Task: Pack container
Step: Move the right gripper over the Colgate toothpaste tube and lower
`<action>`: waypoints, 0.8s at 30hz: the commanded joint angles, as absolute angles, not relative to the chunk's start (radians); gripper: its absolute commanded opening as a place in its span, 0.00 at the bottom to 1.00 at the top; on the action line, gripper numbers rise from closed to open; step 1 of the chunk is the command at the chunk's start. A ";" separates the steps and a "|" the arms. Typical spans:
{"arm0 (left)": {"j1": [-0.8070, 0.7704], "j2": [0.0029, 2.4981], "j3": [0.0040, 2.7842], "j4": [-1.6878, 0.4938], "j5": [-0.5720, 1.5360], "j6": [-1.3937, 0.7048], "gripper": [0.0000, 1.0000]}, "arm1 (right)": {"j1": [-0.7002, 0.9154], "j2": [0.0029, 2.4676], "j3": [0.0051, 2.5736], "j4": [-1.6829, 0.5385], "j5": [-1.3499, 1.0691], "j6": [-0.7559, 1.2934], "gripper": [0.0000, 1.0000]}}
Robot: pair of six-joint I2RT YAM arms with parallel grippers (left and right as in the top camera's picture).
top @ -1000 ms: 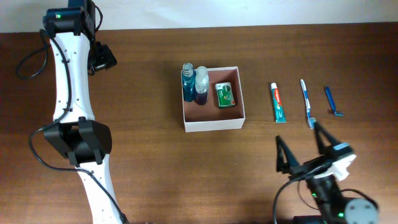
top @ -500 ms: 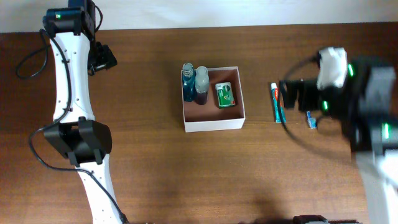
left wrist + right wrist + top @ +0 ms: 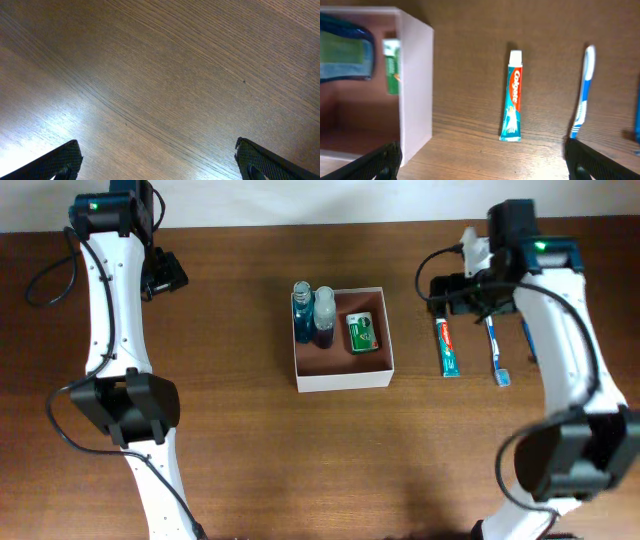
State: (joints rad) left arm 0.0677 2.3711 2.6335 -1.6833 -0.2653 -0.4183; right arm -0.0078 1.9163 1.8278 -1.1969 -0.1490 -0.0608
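Note:
The container (image 3: 345,380) is a square white-walled box with a reddish-brown inside, at the table's middle. It holds two blue bottles (image 3: 302,311) and a green packet (image 3: 362,332). To its right lie a toothpaste tube (image 3: 449,347), a blue toothbrush (image 3: 496,350) and a blue razor (image 3: 529,340), partly under my right arm. My right gripper (image 3: 447,290) is open and empty just behind the toothpaste. In the right wrist view the open jaws (image 3: 482,165) frame the toothpaste (image 3: 512,100), with the toothbrush (image 3: 582,92) and the container wall (image 3: 415,90) beside. My left gripper (image 3: 165,273) is open at the far left.
The left wrist view shows only bare wood between the open jaws (image 3: 160,162). A black cable (image 3: 45,280) loops at the far left edge of the table. The white wall runs along the table's back edge.
My right arm has swung from the front right of the table to the back right, ending over the toothpaste. The left arm and the objects have not moved.

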 commanded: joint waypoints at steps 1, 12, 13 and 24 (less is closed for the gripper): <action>0.070 2.341 2.632 -1.684 -0.266 -0.410 0.99 | -0.014 1.977 1.851 -1.197 -0.083 -0.072 0.98; 0.070 2.341 2.632 -1.684 -0.266 -0.410 0.99 | -0.014 2.175 1.851 -1.209 -0.025 -0.071 0.99; 0.070 2.341 2.632 -1.684 -0.266 -0.410 0.99 | -0.014 2.184 1.851 -1.209 -0.018 -0.071 0.99; 0.070 2.341 2.632 -1.684 -0.265 -0.410 0.99 | -0.014 2.215 1.848 -1.194 -0.006 -0.071 0.82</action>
State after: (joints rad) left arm 0.0677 2.3711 2.6335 -1.6833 -0.2653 -0.4183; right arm -0.0078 2.1929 1.8290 -1.1969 -0.0223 -0.0677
